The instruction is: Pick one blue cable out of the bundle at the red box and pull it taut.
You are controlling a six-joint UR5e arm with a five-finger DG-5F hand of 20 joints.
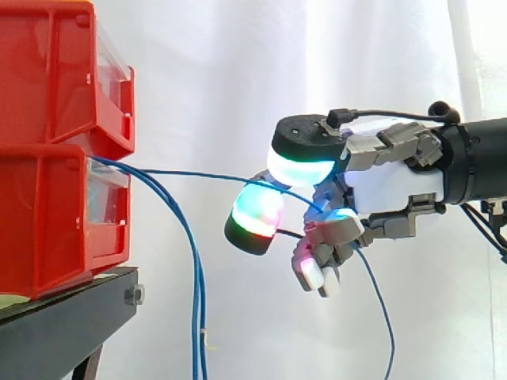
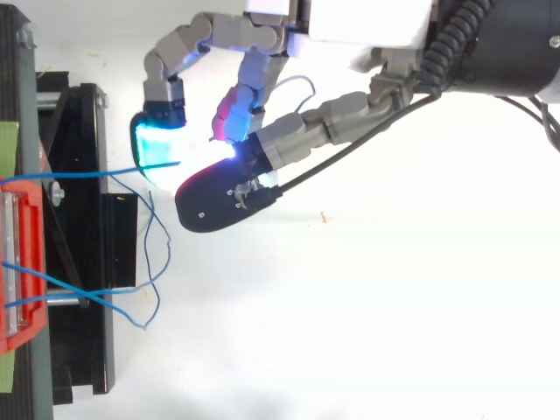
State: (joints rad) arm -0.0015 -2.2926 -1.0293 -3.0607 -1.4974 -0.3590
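Two red bins point(image 1: 55, 214) are stacked on a black stand at the left. A bundle of thin blue cables comes out of the lower bin's front. One blue cable point(image 1: 206, 175) runs almost level from the bin to my hand point(image 1: 388, 186), with a slight sag. My hand's fingers are curled around it, and it passes between the glowing pads point(image 1: 301, 166). The cable's free end hangs down below the hand. From above, the same cable point(image 2: 87, 173) stretches from the red bin point(image 2: 22, 262) to the cyan pad point(image 2: 156, 144) of the hand point(image 2: 350, 26).
The other blue cables point(image 1: 196, 301) droop straight down in front of the stand point(image 1: 63, 317); from above they loop loosely point(image 2: 153, 262) beside it. A white curtain hangs behind. Open space lies to the right of the bins, around the hand.
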